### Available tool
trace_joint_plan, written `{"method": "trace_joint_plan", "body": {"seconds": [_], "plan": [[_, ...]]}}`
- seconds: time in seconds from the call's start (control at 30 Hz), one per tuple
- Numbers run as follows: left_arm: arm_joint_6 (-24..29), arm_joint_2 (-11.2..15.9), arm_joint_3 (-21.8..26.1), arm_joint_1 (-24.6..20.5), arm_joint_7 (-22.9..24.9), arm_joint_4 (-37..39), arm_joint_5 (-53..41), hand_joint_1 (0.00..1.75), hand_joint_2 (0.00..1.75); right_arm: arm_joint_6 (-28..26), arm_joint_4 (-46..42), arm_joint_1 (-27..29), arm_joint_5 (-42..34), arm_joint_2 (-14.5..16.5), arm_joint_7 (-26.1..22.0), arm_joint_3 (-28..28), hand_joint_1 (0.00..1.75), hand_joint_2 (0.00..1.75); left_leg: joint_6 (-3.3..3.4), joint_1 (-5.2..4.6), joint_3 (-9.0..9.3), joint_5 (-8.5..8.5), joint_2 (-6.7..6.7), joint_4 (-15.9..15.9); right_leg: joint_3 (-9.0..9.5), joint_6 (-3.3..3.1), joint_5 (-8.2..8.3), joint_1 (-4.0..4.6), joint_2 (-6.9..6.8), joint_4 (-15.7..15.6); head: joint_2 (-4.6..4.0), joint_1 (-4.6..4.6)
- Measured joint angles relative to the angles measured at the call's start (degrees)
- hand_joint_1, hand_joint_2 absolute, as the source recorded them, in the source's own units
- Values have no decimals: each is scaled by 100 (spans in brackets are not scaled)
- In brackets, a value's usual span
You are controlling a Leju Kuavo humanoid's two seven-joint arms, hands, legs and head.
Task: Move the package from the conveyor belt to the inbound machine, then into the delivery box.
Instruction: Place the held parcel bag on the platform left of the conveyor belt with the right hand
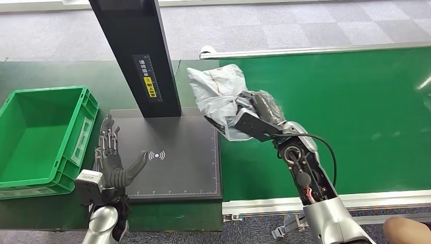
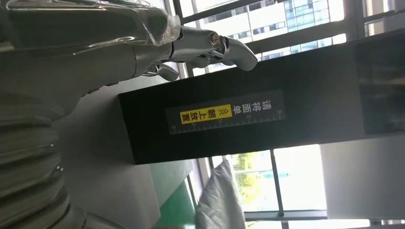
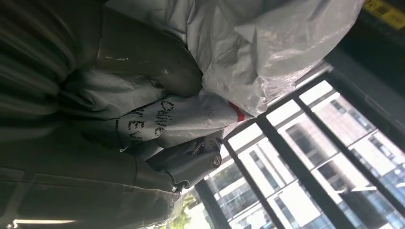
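Head view: your right hand (image 1: 254, 109) carries the one package (image 1: 219, 91) at the belt's edge, heading for the scanner.

You have a single grey plastic mailer clasped in the right hand, lifted off the green conveyor belt (image 1: 345, 112) and hanging just over the seam between belt and inbound machine (image 1: 178, 168); it seems held high so it can clear the black pad's rim and pass in front of the one black upright post (image 1: 137, 56). Your left hand (image 1: 109, 160) holds nothing, fingers spread above the pad's near-left corner, likely waiting to receive or steady. One green delivery box (image 1: 30, 180) sits just left of the pad, nothing visible inside.
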Motion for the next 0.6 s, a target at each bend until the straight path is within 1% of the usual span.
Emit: {"method": "trace_joint_plan", "body": {"seconds": [0.17, 0.3, 0.6], "plan": [[110, 6, 110, -71, 16, 0, -24, 0, 175, 252, 746, -450, -149, 513, 7, 515, 175, 175, -4, 10, 2, 3, 9, 0, -1, -2, 0, 12, 2, 3, 0, 1], [152, 10, 201, -79, 26, 0, -7, 0, 175, 347, 1158, -631, -195, 891, 8, 832, 175, 175, -5, 11, 0, 3, 12, 0, -4, -3, -2, 13, 4, 4, 0, 2], [111, 22, 357, 5, 32, -120, 27, 0, 175, 627, 1669, -715, -521, 1291, -82, 1261, 175, 175, -4, 9, -2, 2, 12, 0, -4, -3, -1, 11, 3, 2, 0, 2]]}}
